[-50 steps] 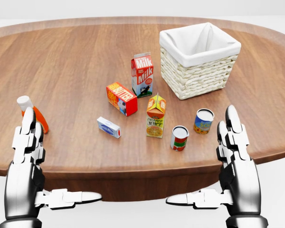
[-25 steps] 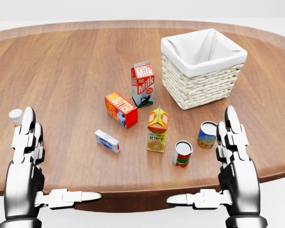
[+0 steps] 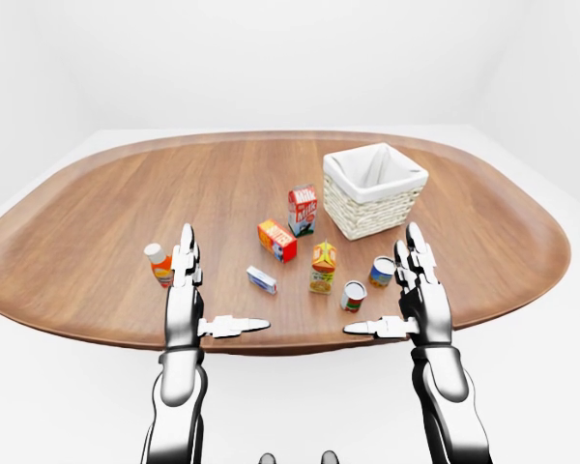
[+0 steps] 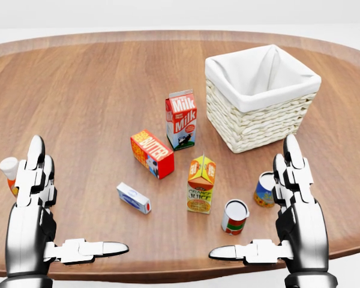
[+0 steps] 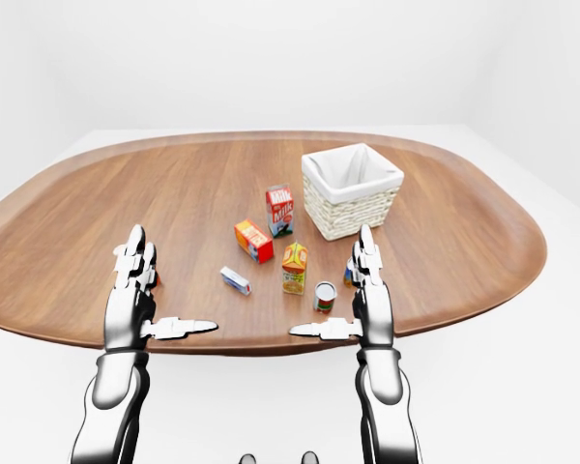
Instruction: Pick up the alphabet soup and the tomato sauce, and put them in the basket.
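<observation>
In the head view, the left hand stands at the far left, fingers straight up and thumb out sideways, spread wide and holding nothing. Half hidden behind its fingers is an orange bottle with a white cap. On the wooden table to the right lie a small white-and-blue box, a red-and-orange carton on its side, an upright milk carton and an orange juice carton. Just right of the juice stands a can with a red, white and green label, its pale top showing. A second can, blue and yellow, stands partly behind the right hand, which is equally spread and empty. Both cans stand below the white-lined wicker basket.
</observation>
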You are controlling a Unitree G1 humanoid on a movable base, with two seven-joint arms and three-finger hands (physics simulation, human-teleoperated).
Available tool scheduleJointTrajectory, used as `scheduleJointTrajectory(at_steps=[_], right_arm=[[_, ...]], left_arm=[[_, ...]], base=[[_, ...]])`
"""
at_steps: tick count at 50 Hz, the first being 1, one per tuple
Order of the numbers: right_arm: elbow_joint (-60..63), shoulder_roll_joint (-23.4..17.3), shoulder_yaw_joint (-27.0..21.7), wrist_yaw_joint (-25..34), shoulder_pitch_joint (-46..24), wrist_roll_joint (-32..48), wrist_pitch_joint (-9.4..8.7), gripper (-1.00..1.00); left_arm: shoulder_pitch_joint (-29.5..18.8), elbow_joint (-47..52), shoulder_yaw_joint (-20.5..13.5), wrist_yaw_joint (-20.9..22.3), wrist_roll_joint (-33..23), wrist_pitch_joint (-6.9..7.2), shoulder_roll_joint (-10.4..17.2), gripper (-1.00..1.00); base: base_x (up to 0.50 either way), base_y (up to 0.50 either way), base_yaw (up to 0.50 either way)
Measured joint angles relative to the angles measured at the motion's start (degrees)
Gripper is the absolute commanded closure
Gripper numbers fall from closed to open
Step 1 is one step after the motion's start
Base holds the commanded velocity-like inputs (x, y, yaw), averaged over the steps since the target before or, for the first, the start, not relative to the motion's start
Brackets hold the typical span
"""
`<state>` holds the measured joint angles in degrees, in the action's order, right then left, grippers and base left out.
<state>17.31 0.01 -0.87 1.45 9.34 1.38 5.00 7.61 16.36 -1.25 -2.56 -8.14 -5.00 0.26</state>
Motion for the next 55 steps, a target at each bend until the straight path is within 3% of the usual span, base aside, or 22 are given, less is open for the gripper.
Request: scheduleJointTrajectory(at_steps=[55], right_arm=[[-0.7,-0.1,0.0,0.0,-0.3,0.2,0.0,-1.0]], left_arm=[[-0.3,-0.1,0.0,0.0,-0.1,0.0,0.0,-1.0]], base=[[0.19,0.0,0.0]])
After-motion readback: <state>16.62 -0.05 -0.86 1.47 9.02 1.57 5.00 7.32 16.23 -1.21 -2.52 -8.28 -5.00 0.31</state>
